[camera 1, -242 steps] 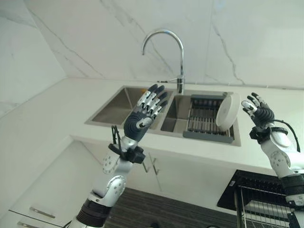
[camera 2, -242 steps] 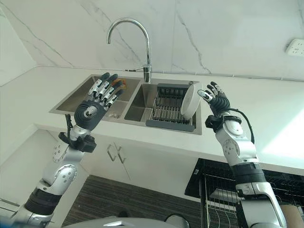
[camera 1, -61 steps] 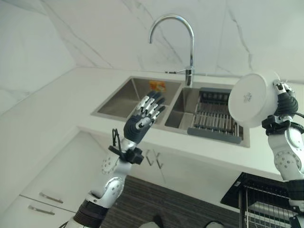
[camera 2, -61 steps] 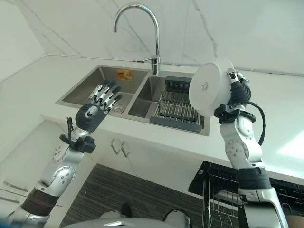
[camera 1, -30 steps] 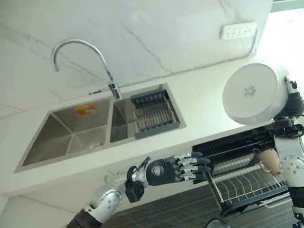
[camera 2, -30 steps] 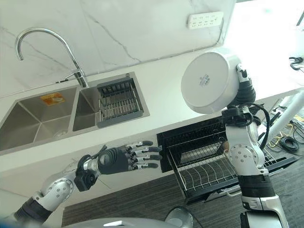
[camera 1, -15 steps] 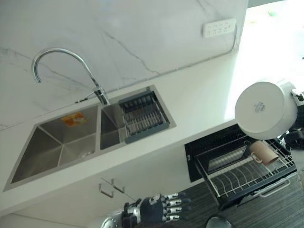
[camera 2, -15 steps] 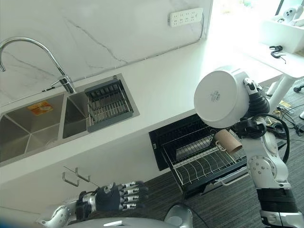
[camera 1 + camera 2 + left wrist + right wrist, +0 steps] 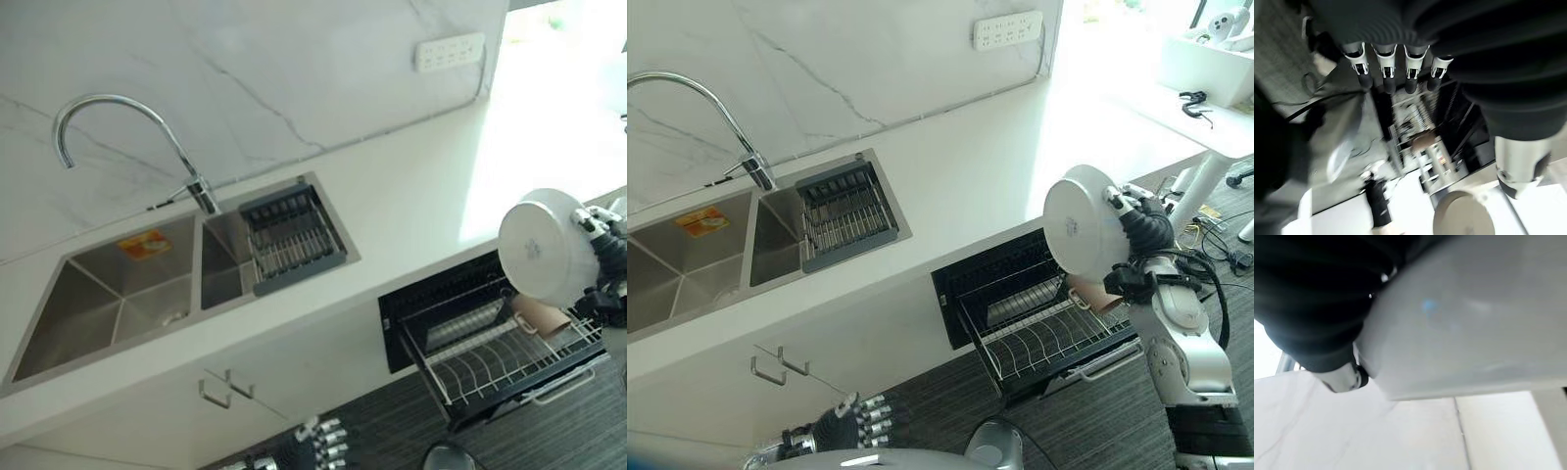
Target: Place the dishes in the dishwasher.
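From the left eye view, a white tabletop [image 9: 411, 211] runs under a marble wall with a power strip [image 9: 449, 51]. A double steel sink [image 9: 147, 284] is set into it, with a curved tap [image 9: 127, 137] behind and a dark drying rack [image 9: 292, 240] lying in the right basin. Below the tabletop edge the dishwasher [image 9: 460, 323] stands open, its wire rack [image 9: 509, 362] pulled out over the dark floor, and a beige cup [image 9: 542, 315] lies on its side in that rack. The white bowl [image 9: 547, 257] hangs above the rack's far end, its base turned toward the camera, directly over the cup. The right hand [image 9: 609, 245] grasps it from behind, fingers curled over its rim.

In the right eye view the left hand [image 9: 850, 424] sits low near the cabinet front, fingers straight and released, holding nothing.

The left wrist view looks past straight fingers [image 9: 1386, 73] toward the open dishwasher and the bowl beyond.

In the right wrist view the bowl's [image 9: 1474, 323] pale wall lies pressed against the hand's dark cover.
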`<state>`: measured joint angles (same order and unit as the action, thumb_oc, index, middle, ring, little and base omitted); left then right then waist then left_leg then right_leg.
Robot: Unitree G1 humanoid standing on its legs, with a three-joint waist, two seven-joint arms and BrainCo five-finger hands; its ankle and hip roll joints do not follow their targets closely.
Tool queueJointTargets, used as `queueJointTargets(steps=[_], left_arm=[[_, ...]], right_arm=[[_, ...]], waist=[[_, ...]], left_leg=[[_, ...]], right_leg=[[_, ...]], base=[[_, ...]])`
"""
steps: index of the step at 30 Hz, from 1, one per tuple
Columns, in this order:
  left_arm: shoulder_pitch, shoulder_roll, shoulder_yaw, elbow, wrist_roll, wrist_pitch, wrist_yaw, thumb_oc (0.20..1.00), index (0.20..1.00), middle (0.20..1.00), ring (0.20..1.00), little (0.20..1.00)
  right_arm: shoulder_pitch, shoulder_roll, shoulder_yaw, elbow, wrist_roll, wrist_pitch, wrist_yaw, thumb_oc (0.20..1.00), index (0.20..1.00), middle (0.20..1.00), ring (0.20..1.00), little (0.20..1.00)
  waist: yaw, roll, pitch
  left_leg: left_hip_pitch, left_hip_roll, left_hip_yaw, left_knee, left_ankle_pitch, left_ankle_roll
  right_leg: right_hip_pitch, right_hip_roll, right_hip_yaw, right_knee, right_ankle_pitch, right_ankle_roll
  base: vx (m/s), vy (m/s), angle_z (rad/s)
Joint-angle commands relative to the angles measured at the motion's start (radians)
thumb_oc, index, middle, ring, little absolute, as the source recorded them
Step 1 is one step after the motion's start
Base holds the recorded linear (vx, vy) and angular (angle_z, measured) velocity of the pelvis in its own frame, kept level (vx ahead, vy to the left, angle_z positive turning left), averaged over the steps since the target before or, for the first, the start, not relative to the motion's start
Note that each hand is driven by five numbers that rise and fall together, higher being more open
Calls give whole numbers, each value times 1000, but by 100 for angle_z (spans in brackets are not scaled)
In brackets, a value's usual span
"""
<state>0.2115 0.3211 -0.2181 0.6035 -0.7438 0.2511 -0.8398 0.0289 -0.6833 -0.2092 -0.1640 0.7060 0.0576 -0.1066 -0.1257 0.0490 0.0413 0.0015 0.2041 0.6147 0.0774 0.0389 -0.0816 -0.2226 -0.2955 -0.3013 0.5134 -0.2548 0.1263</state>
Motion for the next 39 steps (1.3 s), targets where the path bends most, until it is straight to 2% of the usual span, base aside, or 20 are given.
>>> queueJointTargets(steps=[1, 2, 4, 11, 13, 22, 27, 39], left_arm=[[-15, 30, 36, -43, 14, -152, 129, 1000, 1000, 1000, 1000, 1000], [-16, 26, 45, -35, 39, -174, 152, 1000, 1000, 1000, 1000, 1000], [-22, 29, 41, -42, 50, -195, 188, 1000, 1000, 1000, 1000, 1000], [-15, 21, 41, -95, 62, -199, 258, 1000, 1000, 1000, 1000, 1000], [-16, 24, 45, -108, 52, -197, 276, 1000, 1000, 1000, 1000, 1000], [-14, 28, 67, -122, 40, -206, 303, 1000, 1000, 1000, 1000, 1000], [-1, 30, 79, -144, 35, -200, 310, 1000, 1000, 1000, 1000, 1000], [16, 45, 102, -169, 26, -185, 307, 1000, 1000, 1000, 1000, 1000]], right_arm=[[-58, 49, -100, -86, -114, -53, -4, 200, 200, 200, 200, 200], [-51, 52, -95, -83, -196, -70, -17, 200, 200, 200, 200, 200], [-48, 43, -86, -96, -240, -70, -42, 200, 200, 200, 200, 200], [-28, 68, -47, -77, -379, -102, -84, 200, 200, 200, 200, 200], [-20, 86, -29, -50, -465, -140, -95, 200, 200, 200, 200, 200], [-12, 68, 13, 7, -729, -202, -179, 200, 200, 200, 200, 200], [2, 47, 34, 49, -867, -207, -225, 200, 200, 200, 200, 200], [37, 39, 96, 184, -1057, -248, -323, 200, 200, 200, 200, 200]], waist=[[7, -59, 24], [11, -61, 24], [16, -63, 24], [34, -61, 27], [39, -59, 27], [58, -51, 26], [70, -48, 26], [88, -43, 30]], left_leg=[[-29, 8, -79, 223, -272, 34], [-31, 8, -81, 223, -270, 33], [-35, 11, -84, 223, -266, 31], [-42, 13, -90, 223, -262, 28], [-44, 14, -91, 223, -260, 28], [-49, 17, -93, 223, -258, 24], [-57, 17, -105, 223, -254, 19], [-69, 16, -120, 223, -248, 13]], right_leg=[[125, 71, -82, -213, 106, 39], [126, 70, -89, -213, 107, 39], [127, 70, -96, -213, 107, 39], [130, 67, -118, -213, 105, 38], [131, 67, -123, -213, 104, 37], [138, 63, -147, -213, 98, 35], [143, 65, -157, -213, 92, 33], [146, 66, -171, -213, 84, 33]], base=[[-49, -44, 1], [-44, -38, 2], [-32, -34, 10], [-40, -25, 6], [-48, -15, 5], [-33, -6, 6], [-11, -6, 6], [1, -7, 5]])
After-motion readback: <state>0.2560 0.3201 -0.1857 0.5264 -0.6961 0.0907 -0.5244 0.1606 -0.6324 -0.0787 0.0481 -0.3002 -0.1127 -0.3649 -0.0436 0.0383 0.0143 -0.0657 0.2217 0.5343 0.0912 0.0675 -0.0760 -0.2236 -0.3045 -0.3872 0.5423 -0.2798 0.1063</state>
